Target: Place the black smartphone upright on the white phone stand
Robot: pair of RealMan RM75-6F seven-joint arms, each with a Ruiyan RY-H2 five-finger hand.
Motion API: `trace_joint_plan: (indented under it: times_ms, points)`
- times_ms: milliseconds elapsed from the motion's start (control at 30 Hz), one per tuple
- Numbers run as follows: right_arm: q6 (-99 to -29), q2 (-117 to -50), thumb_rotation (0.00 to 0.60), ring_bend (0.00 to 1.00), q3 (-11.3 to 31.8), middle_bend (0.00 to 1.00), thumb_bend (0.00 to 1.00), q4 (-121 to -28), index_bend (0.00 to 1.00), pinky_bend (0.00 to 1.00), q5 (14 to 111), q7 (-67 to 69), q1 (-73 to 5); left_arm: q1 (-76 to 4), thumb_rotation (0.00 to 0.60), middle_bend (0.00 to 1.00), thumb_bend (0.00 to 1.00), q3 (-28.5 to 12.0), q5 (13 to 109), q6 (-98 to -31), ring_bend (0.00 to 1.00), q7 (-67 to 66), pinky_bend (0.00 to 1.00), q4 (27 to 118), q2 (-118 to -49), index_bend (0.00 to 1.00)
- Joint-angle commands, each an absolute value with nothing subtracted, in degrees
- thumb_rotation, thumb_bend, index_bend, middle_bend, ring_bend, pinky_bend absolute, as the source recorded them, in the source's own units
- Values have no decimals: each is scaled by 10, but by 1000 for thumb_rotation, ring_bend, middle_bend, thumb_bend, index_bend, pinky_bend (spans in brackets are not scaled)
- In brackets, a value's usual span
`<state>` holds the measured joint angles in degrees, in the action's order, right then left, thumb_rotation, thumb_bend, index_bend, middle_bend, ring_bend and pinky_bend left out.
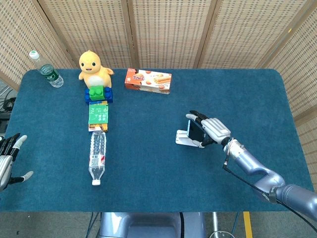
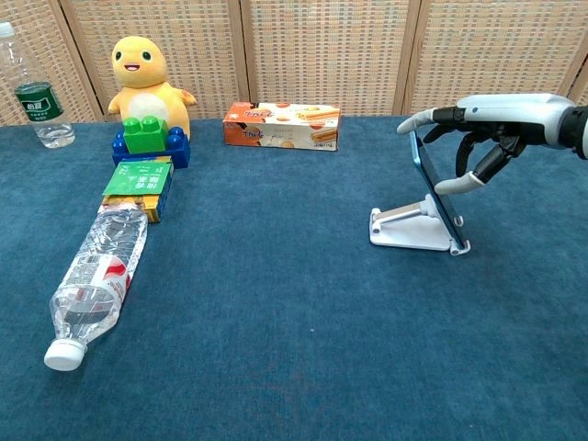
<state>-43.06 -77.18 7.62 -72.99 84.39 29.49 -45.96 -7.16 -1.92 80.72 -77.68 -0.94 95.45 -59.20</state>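
The black smartphone (image 2: pixel 434 188) stands on edge in the white phone stand (image 2: pixel 409 230), leaning back against its support, right of the table's middle. My right hand (image 2: pixel 487 119) hovers just to the right of and above it with fingers spread; one finger reaches over the phone's top edge and the thumb sits close to its screen. I see no grip on it. From the head view the phone (image 1: pixel 194 130) shows on the stand (image 1: pixel 182 137) with the right hand (image 1: pixel 214 130) beside it. My left hand (image 1: pixel 7 159) hovers at the table's left edge, fingers apart and empty.
On the left side lie a clear water bottle (image 2: pixel 96 276), a green box (image 2: pixel 140 184), stacked toy blocks (image 2: pixel 147 140) and a yellow plush (image 2: pixel 147 78). A standing bottle (image 2: pixel 37 96) is at the far left, a snack box (image 2: pixel 282 126) at the back.
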Motion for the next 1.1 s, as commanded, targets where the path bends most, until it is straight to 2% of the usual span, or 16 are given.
trace_joint_plan:
  times_ms: [33,367,633,733,833,967,1100]
  points:
    - [-429,-768,600,103,73,17,337,-733,81,394,847,296,-461,-71,600,0,9,-19,807,-777,0,-10,0,955,-592,0]
    - [-452,-747,600,83,76,16,337,-752,81,360,847,296,-455,-71,600,0,10,-20,805,-778,0,-10,0,956,-592,0]
    - [-529,-653,600,82,82,16,330,-803,80,357,849,305,-409,-67,600,0,10,-19,810,-786,0,5,0,954,-587,0]
    - [-581,-618,600,62,77,16,310,-812,80,315,848,311,-369,-62,600,0,10,-18,820,-798,0,15,0,953,-584,0]
    - [-629,-600,600,9,65,5,239,-805,80,219,850,317,-329,-58,600,0,9,-17,829,-810,0,19,0,951,-584,0]
    - [-705,-604,600,0,46,0,44,-770,45,83,859,308,-269,-53,600,0,8,-15,841,-824,0,23,0,947,-586,0]
    - [-768,-619,600,0,27,0,0,-742,0,3,864,295,-216,-50,600,0,4,-12,850,-832,0,22,0,946,-587,0]
